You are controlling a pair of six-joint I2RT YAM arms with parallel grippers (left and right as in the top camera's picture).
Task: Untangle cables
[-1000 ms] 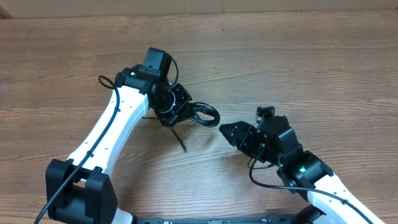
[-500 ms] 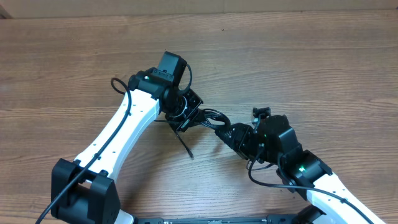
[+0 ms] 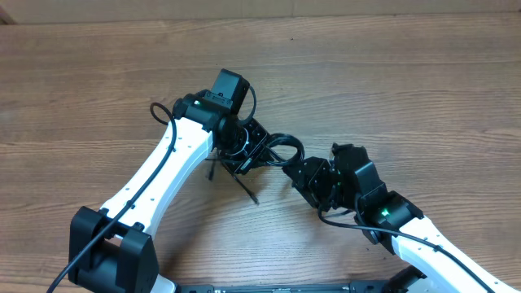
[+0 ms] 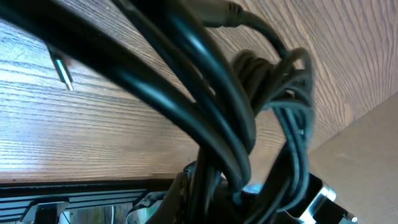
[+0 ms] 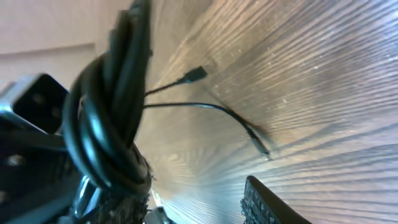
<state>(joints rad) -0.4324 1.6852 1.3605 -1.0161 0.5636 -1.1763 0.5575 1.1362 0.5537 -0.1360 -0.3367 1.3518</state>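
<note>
The cables [image 3: 286, 146] are a bundle of thin black cords hanging from my left gripper [image 3: 251, 155], which is shut on them well above the wooden table. Their loop sticks out to the right, and one loose strand [image 3: 247, 190] trails down toward the wood. In the left wrist view the cables [image 4: 217, 93] fill the frame and run down between the jaws. My right gripper [image 3: 295, 172] is right beside the loop. In the right wrist view this gripper [image 5: 193, 186] stands open. The cables [image 5: 106, 124] lie against its left finger, with bare wood between the jaws.
The wooden table [image 3: 423, 89] ends at a far edge with a tan strip [image 3: 244, 8] beyond it. A black rail [image 3: 285, 287] and both arm bases sit along the near edge. Small plugs [image 5: 198, 73] on loose strands hang above the wood.
My left gripper has carried the bundle to the right and slightly back. My right gripper has stayed nearly in place as the loop came to it, closing the gap between the two.
</note>
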